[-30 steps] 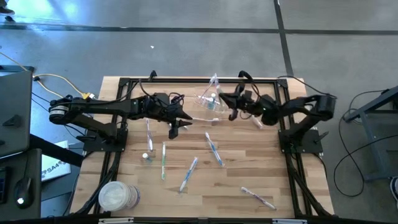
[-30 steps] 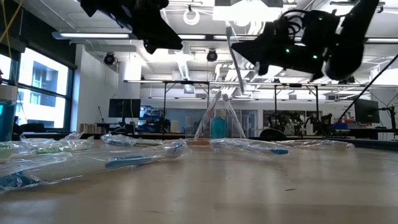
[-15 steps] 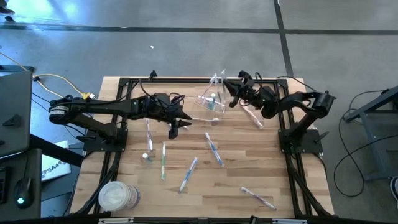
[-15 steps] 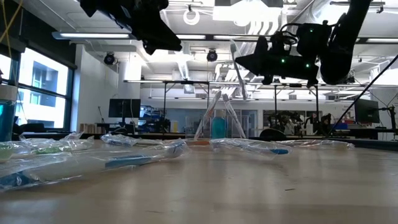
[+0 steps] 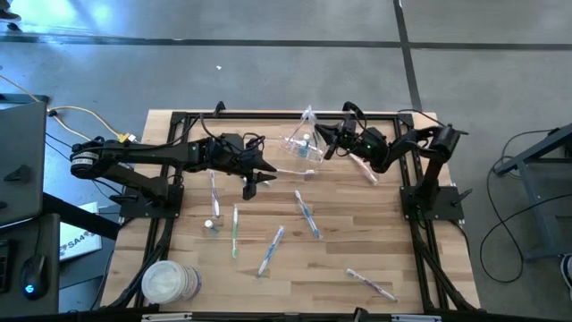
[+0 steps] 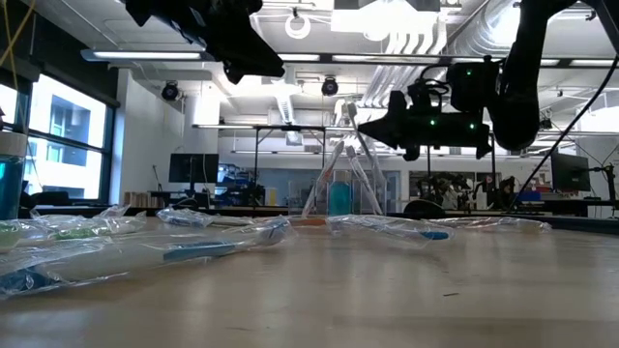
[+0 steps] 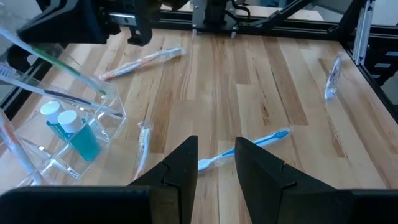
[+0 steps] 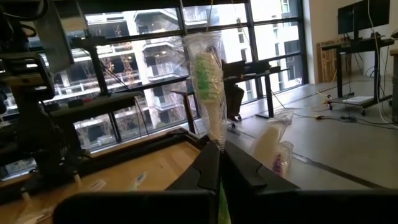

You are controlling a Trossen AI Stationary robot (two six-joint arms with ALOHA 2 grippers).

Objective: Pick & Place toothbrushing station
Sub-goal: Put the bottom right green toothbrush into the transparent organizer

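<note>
A clear plastic cup [image 5: 302,148] stands at the far middle of the table, with white-capped blue bottles and brushes in it. My right gripper [image 5: 329,141] hovers just right of the cup, shut on a wrapped toothbrush [image 8: 208,81] with green bristles. In the low view this gripper [image 6: 372,126] hangs above the cup [image 6: 338,188]. I cannot tell whether the brush touches the cup. My left gripper [image 5: 259,179] waits left of the cup, above the table, open, with nothing between its fingers [image 7: 186,165]. Several wrapped toothbrushes [image 5: 307,215] lie flat on the wood. My right gripper pinches the wrapped toothbrush by its handle [image 8: 217,146] between its two fingers. The fingers come roughly level from the table's right. The brush sticks up past the fingertips, its green-bristled head [image 8: 205,65] at the free end. It is clear of the table.
A stack of white round discs [image 5: 170,282] sits at the near left corner. Loose brushes lie at the middle [image 5: 271,249], near right [image 5: 371,284] and left [image 5: 235,228]. A black frame [image 5: 268,114] borders the table's far and side edges.
My right gripper has come down and moved toward the cup, staying shut on the toothbrush. The brush has come lower with it and now has its lower end inside the cup.
</note>
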